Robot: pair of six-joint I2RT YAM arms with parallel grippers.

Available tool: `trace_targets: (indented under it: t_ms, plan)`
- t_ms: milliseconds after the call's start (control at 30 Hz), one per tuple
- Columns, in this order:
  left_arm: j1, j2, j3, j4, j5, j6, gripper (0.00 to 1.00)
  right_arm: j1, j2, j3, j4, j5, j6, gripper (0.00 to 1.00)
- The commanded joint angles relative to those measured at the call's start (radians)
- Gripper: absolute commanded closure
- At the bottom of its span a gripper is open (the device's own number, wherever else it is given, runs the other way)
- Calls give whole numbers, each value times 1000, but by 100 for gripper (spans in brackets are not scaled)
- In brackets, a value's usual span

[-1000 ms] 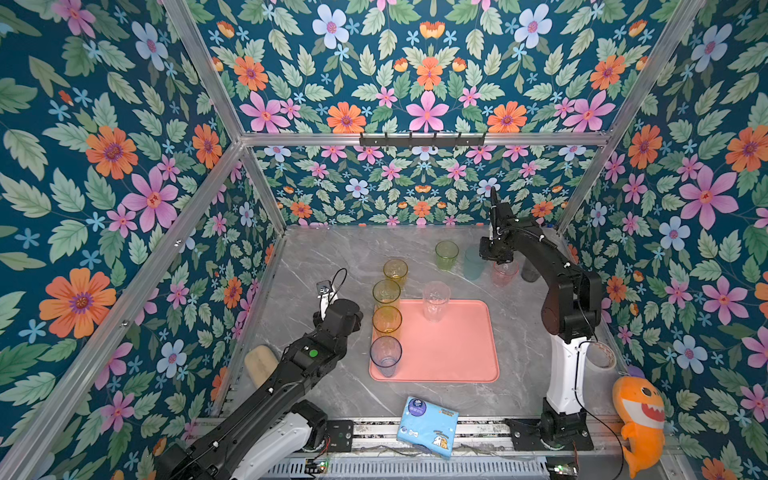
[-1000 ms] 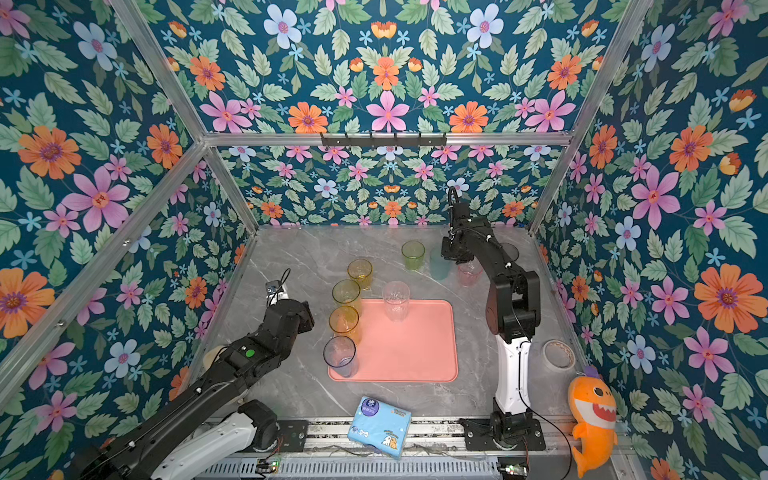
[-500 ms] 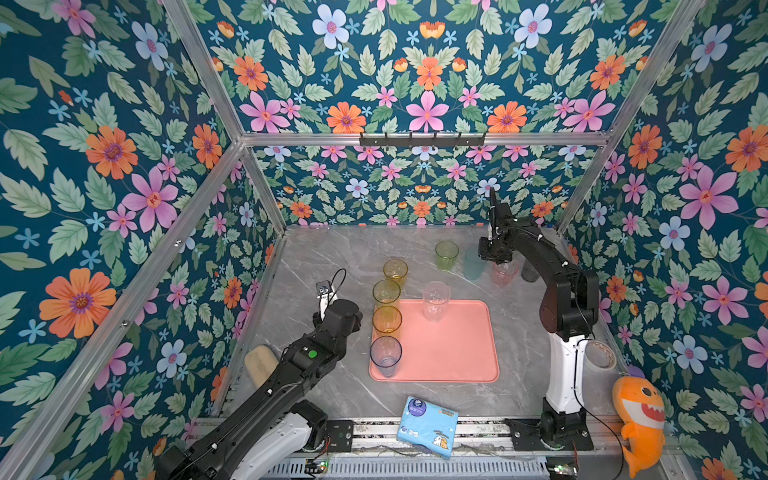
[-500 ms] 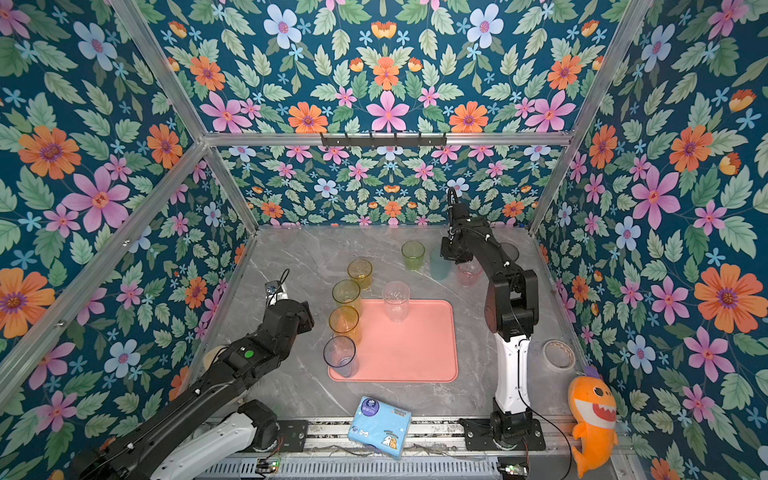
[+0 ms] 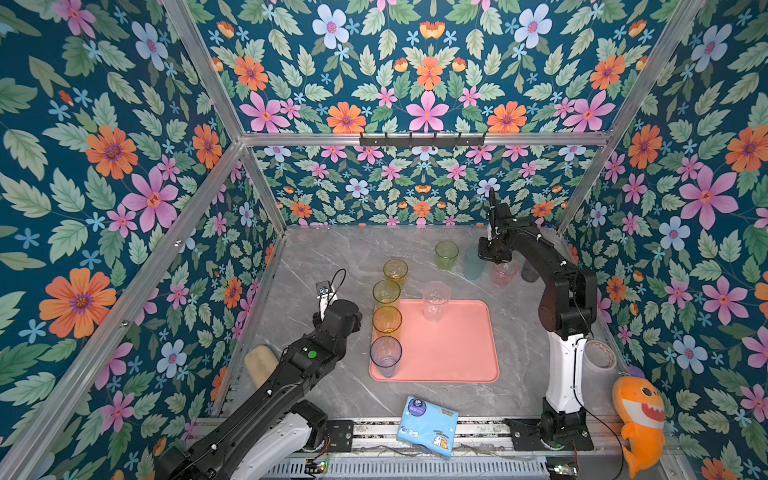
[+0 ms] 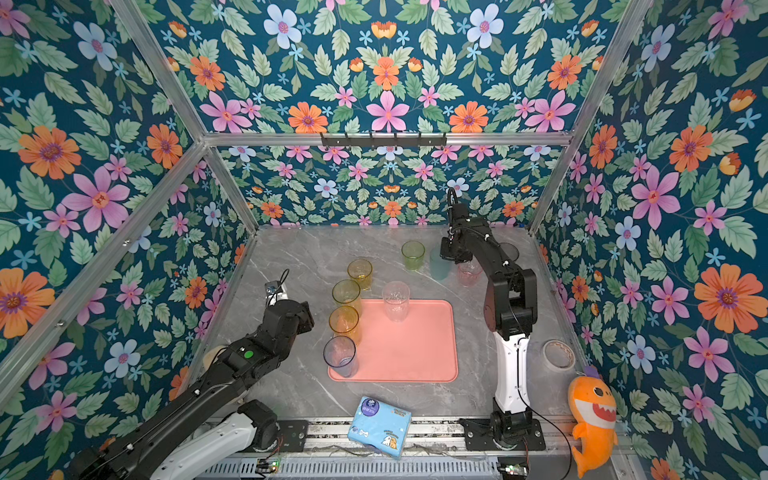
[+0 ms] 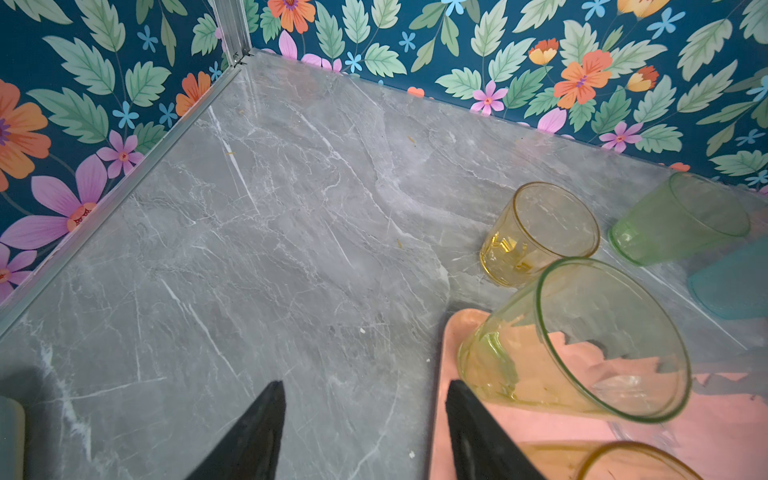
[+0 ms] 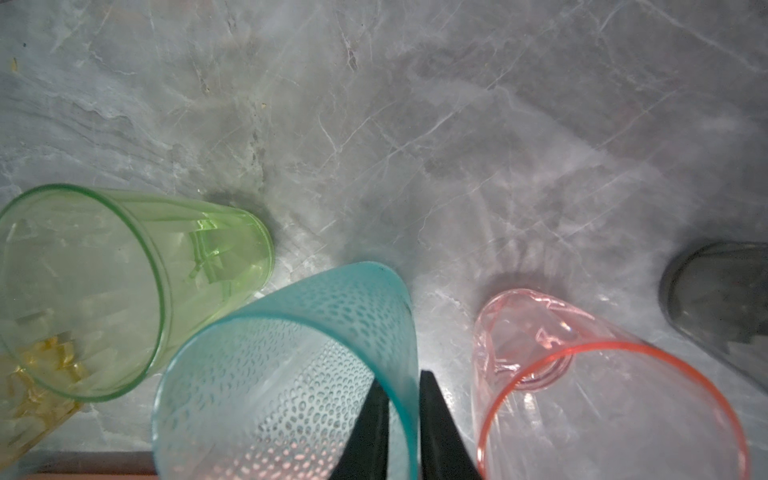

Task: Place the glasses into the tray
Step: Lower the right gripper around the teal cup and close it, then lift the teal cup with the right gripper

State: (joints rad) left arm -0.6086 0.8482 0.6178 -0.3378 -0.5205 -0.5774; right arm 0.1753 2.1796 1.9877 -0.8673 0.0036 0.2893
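Note:
The salmon-pink tray (image 5: 449, 345) lies mid-table in both top views. On its left edge stand a yellow-green glass (image 5: 386, 293), an amber glass (image 5: 387, 321) and a blue-grey glass (image 5: 385, 353). A clear glass (image 5: 435, 300) stands at its back edge. Behind the tray, on the table, are a short amber glass (image 5: 395, 271), a green glass (image 5: 446, 254), a teal glass (image 5: 473, 266), a pink glass (image 5: 504, 276) and a dark grey glass (image 5: 529, 272). My right gripper (image 8: 402, 380) is shut on the teal glass (image 8: 291, 365), one finger inside its rim, one outside. My left gripper (image 7: 365, 384) hangs open and empty over the table beside the tray's left edge.
A light-blue tissue packet (image 5: 427, 419) lies at the front edge. A tape roll (image 5: 598, 355) and an orange shark toy (image 5: 640, 419) sit at the right, a beige sponge (image 5: 259, 363) at the left. Flowered walls close in three sides.
The right gripper's jaws have closed onto the teal glass's wall, the arm shifting slightly left. The left arm has not moved.

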Motion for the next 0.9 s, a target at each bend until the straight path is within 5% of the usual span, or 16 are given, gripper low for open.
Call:
trace_targets:
  t_ms: [0,867]
  plan:
    - [1,3,5,-4,1,-11,36,1,3,9,-18,-5,4,86]
    - [1,9,22,-1,-1,8,36,3,-120,-9,-97,-3,2,99]
